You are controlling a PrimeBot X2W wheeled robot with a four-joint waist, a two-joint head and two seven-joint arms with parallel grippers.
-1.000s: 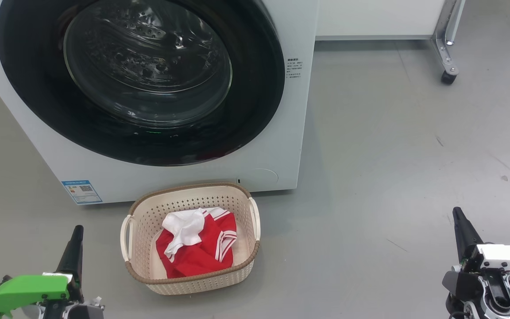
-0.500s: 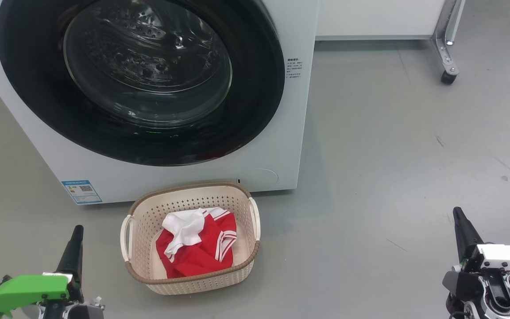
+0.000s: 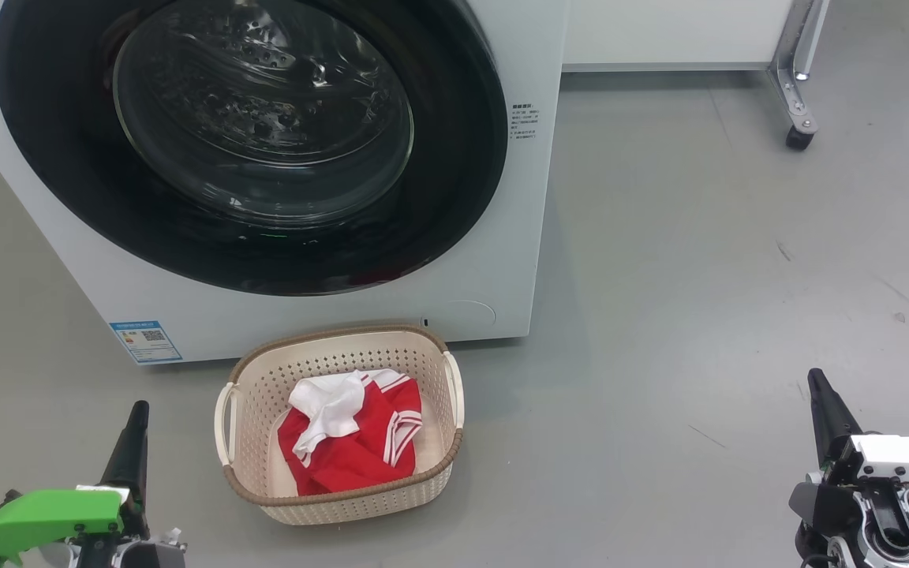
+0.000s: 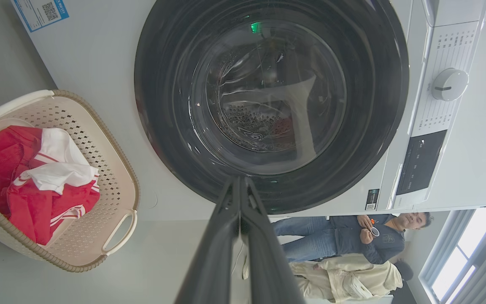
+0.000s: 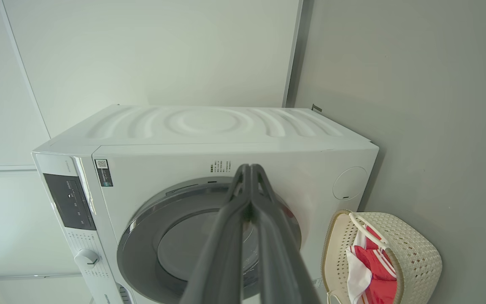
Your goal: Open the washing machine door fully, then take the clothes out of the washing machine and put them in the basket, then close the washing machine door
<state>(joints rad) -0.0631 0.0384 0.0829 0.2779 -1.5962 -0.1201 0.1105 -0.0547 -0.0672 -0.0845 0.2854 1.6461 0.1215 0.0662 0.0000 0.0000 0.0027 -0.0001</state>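
1. Before me, the washing machine door (image 3: 454, 158) sits shut; the clothes (image 3: 360, 454) lie in the basket (image 3: 344, 332).
2. Left end effector (image 3: 137, 414) and right end effector (image 3: 817, 383): pinched closed, empty; my left is nearer the basket.

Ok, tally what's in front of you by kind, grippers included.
washing machine: 1
washing machine door, shut: 1
basket: 1
clothes, one heap in the basket: 1
grippers, fingers shut: 2 (left gripper, right gripper)
Total: 6
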